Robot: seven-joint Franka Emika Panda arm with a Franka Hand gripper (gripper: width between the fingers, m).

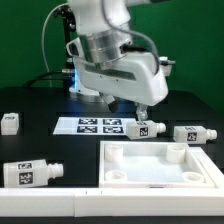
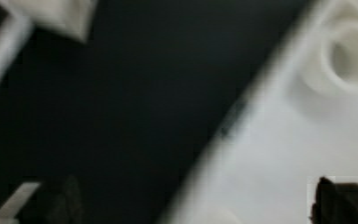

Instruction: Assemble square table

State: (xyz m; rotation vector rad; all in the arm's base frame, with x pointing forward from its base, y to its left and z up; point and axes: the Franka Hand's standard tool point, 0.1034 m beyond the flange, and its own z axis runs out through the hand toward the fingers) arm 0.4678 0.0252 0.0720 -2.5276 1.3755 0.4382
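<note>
**Hovering low behind the tray, jaws spread wide**

Here's the arm, bent down over the middle of the black table (image 1: 30,100), and the gripper (image 1: 130,108) hangs just above the surface with nothing in it. The wrist view settles the jaws: two dark fingertips (image 2: 345,195) sit at opposite edges of the picture, well apart, with no part caught between them. The rest of that view is soft: dark table, and a blurred white surface (image 2: 309,120) sweeping past that I can't name for sure.

Now the parts. The tray-like top (image 1: 160,182) lies flat at the front, on the exterior view's right, rim up, with round sockets showing in its corners and no leg fitted in any of them.

Four legs lie loose on their sides:
- The near leg (image 1: 150,129) is just beside the gripper, on the exterior view's right of it, between the gripper and the tray's back rim.
- The right-hand leg (image 1: 192,133) lies further along the same line, apart from the first.
- The front-left leg (image 1: 30,173) rests to the exterior view's left of the tray.
- The far-left leg (image 1: 8,122) sits right at the picture's edge.

The marker board (image 1: 95,125) lies flat under the arm, just behind the tray, and the white border wall (image 1: 50,207) runs along the front.
</note>
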